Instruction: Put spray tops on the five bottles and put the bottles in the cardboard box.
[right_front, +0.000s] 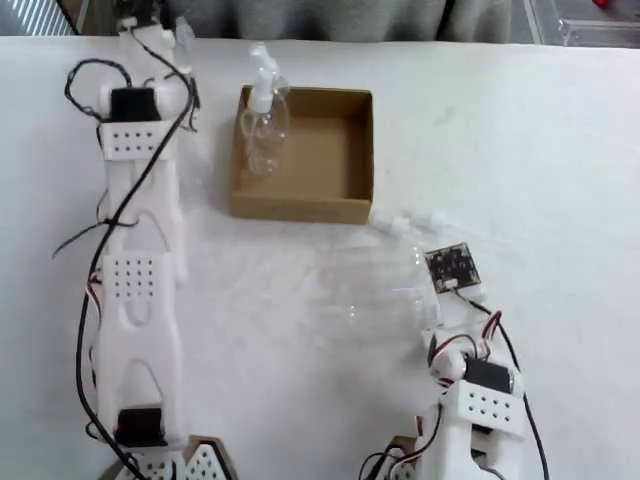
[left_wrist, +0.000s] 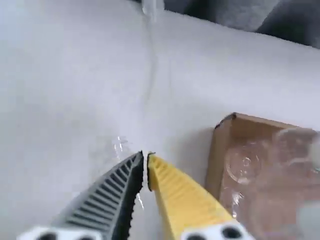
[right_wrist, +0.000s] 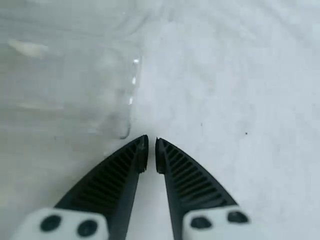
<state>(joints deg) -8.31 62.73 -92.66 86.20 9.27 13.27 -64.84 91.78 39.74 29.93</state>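
Left hand (left_wrist: 146, 172) and right hand (right_wrist: 151, 152) both clenched, empty. Clear bottle (right_wrist: 75, 85), upper left of right wrist view: probably light, slick and thin-walled. Grip the neck gently.

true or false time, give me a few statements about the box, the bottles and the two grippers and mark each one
1. A spray-topped bottle is in the cardboard box. True.
2. The box holds all five bottles. False: most of its floor is bare.
3. The left gripper has its jaws clamped on a bottle. False: the jaws are shut on nothing, over the table beside the box.
4. A clear bottle lies on the table close to the right gripper. True.
5. The right gripper's jaws are wide open. False: they are shut and hold nothing.
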